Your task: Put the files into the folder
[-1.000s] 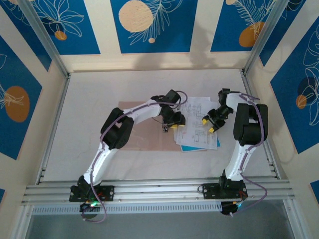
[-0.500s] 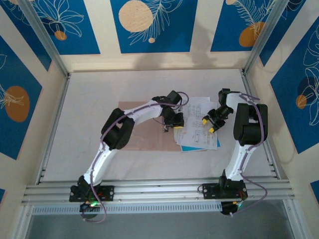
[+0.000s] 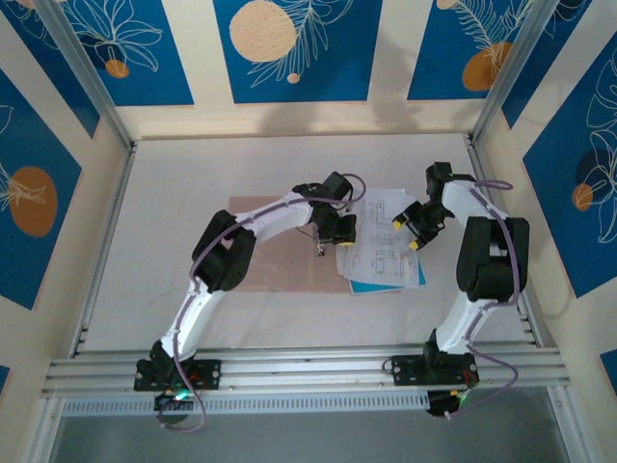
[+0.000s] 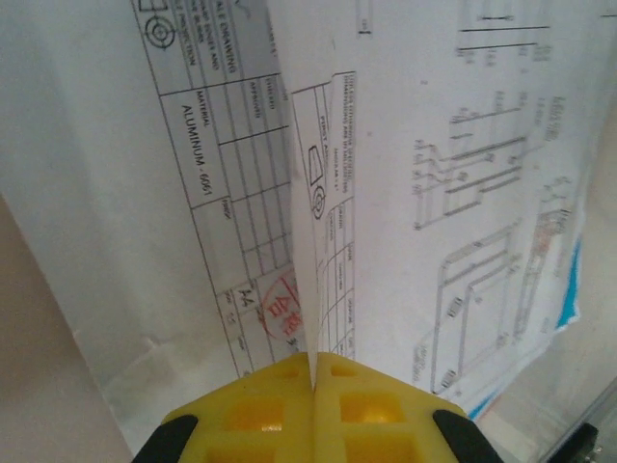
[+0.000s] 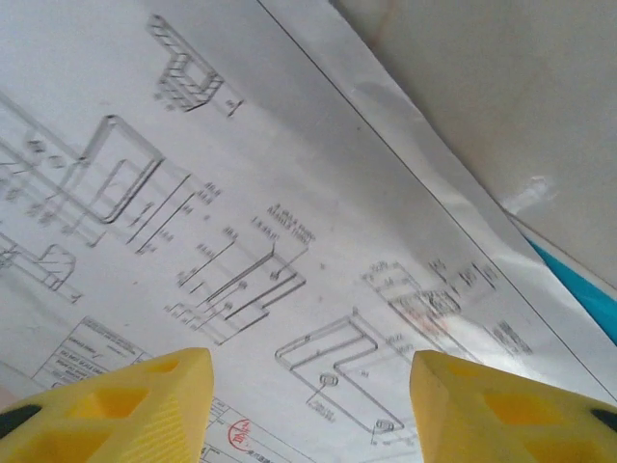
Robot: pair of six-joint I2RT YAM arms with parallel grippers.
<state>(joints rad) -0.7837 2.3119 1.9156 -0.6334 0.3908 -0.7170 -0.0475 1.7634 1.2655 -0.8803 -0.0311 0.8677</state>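
Files (image 3: 381,256), centre frame: not yet in folder (image 3: 289,265) alongside; left fingers (image 4: 251,415) clenched on one sheet's edge, right fingers (image 5: 125,405) released above.

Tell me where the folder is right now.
In the top view, the folder lies flat on the table, slightly left of centre, under the left arm, with the files at its right edge.
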